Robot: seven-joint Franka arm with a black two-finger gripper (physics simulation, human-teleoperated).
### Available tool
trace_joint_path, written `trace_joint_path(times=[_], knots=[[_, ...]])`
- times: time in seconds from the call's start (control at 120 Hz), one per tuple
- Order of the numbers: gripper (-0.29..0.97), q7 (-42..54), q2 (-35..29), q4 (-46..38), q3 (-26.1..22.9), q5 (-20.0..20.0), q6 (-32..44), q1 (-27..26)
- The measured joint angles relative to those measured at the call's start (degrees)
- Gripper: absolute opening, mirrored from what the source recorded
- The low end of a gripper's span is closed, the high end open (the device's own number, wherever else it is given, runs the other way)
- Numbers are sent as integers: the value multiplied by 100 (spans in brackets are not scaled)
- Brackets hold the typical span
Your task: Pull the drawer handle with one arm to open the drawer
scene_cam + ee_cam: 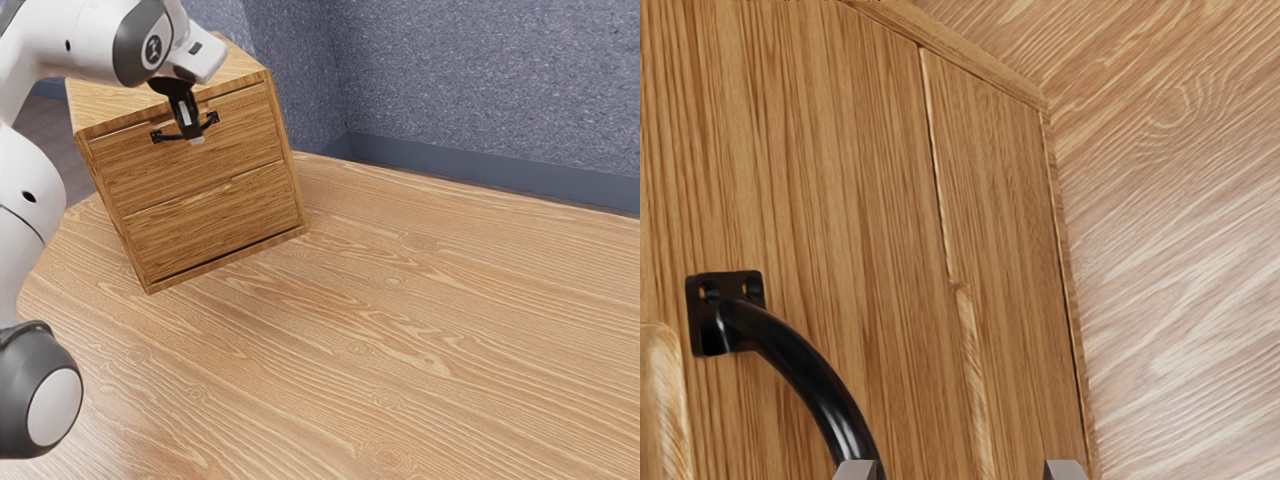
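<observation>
The arm [22,60] is built of glossy white, rounded shells, with dark grey bands at the joints. One joint has a round grey cap [151,47] with a small white mark. A lower joint has a pale domed cap [52,405]. A small black hole [30,196] dots one white link. The gripper [190,132] is black, and its fingertips [860,470] are pale grey and square.

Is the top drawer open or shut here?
Shut: the top drawer front lies flush with the lower drawer front, no gap showing.
</observation>
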Motion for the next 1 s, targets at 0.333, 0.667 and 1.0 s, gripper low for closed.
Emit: trace_joint_path(times=[0.333, 0.667, 1.0], knots=[[17, 247, 138, -26, 19, -216, 255, 182], [3, 386, -677, -1374, 44, -314, 567, -142], [3, 406, -1564, -2753, 604, -267, 1073, -1023]])
